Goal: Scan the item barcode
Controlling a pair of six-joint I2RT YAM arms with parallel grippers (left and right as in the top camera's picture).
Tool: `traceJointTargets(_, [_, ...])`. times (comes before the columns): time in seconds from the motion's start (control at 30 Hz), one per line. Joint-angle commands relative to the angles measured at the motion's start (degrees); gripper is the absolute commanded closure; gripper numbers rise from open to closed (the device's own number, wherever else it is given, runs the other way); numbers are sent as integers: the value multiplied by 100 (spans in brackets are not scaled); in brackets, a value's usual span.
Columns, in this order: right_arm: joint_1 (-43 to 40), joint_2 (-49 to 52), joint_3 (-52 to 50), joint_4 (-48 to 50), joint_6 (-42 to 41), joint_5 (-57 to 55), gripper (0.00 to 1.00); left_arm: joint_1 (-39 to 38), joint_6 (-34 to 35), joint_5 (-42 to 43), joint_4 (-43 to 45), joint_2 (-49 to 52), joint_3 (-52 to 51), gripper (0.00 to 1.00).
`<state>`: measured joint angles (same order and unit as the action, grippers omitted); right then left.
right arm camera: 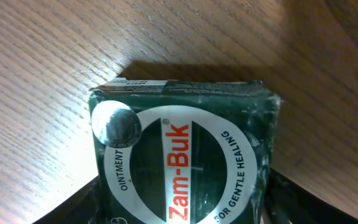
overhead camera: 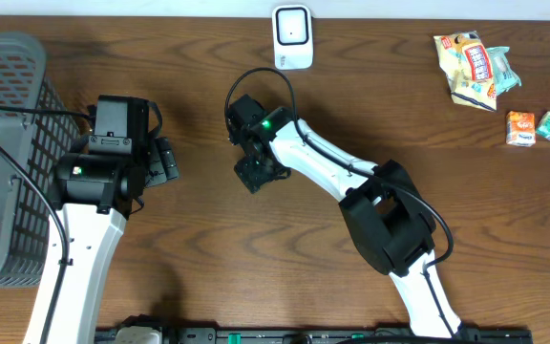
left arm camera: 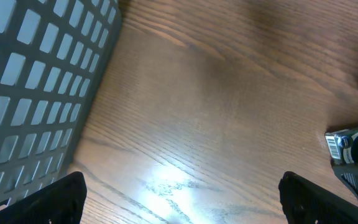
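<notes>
Over table (overhead camera: 208,277), right arm (overhead camera: 325,158) angled down, right hand (overhead camera: 255,173) astride Zam-Buk box (right arm camera: 179,155), grip unclear

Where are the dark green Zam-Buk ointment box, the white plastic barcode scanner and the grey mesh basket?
Dark green Zam-Buk ointment box (right arm camera: 179,162): right wrist view, printed top face.
White plastic barcode scanner (overhead camera: 292,36): overhead view, front face.
Grey mesh basket (left arm camera: 36,81): left wrist view, side wall.
</notes>
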<state>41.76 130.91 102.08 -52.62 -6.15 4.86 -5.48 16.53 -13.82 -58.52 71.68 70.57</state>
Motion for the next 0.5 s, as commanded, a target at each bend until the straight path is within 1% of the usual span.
traceJointTargets(0.0, [87, 216, -87, -52, -114, -363, 32, -11, 28, -15, -15, 17, 81, 2])
traceJointTargets(0.23, [282, 219, -90, 22, -111, -785, 32, -11, 28, -15, -15, 17, 81, 2])
traceJointTargets(0.37, [402, 232, -90, 37, -214, -1106, 34, -11, 28, -15, -17, 17, 81, 2])
traceJointTargets(0.47, [424, 232, -90, 42, -219, -1051, 40, -11, 28, -15, -17, 17, 81, 2])
